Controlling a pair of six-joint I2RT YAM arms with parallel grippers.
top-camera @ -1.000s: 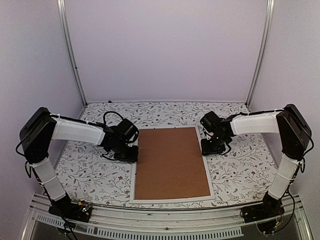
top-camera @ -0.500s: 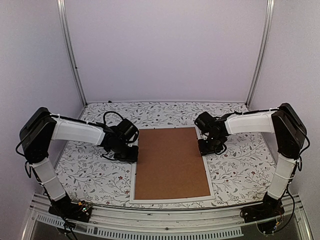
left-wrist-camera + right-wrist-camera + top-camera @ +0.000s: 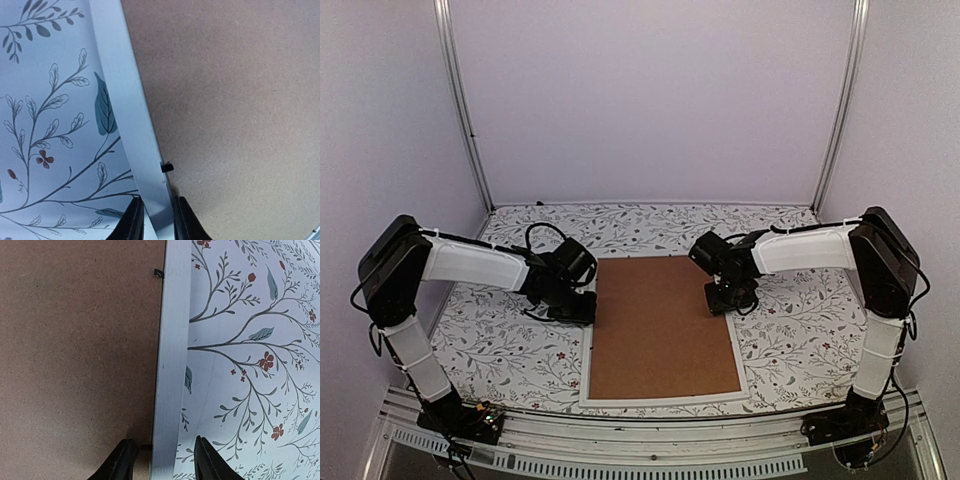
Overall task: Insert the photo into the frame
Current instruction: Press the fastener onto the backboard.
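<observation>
The white frame (image 3: 660, 398) lies flat in the middle of the table, with the brown backing board (image 3: 665, 325) filling it. The photo is not in view. My left gripper (image 3: 582, 310) sits at the frame's left edge. In the left wrist view the gripper (image 3: 157, 222) is closed on the white rail (image 3: 125, 110), beside the board (image 3: 235, 100). My right gripper (image 3: 720, 300) is over the frame's right edge. In the right wrist view the gripper (image 3: 165, 460) is open and straddles the rail (image 3: 172, 355), with one finger over the board (image 3: 75, 350).
The frame rests on a floral tablecloth (image 3: 800, 340). Small black retaining tabs (image 3: 167, 167) (image 3: 158, 273) stick out from the rails over the board. Purple walls enclose the back and both sides.
My right gripper has moved left, from beside the frame onto its right edge. The left arm and the frame have not moved.
</observation>
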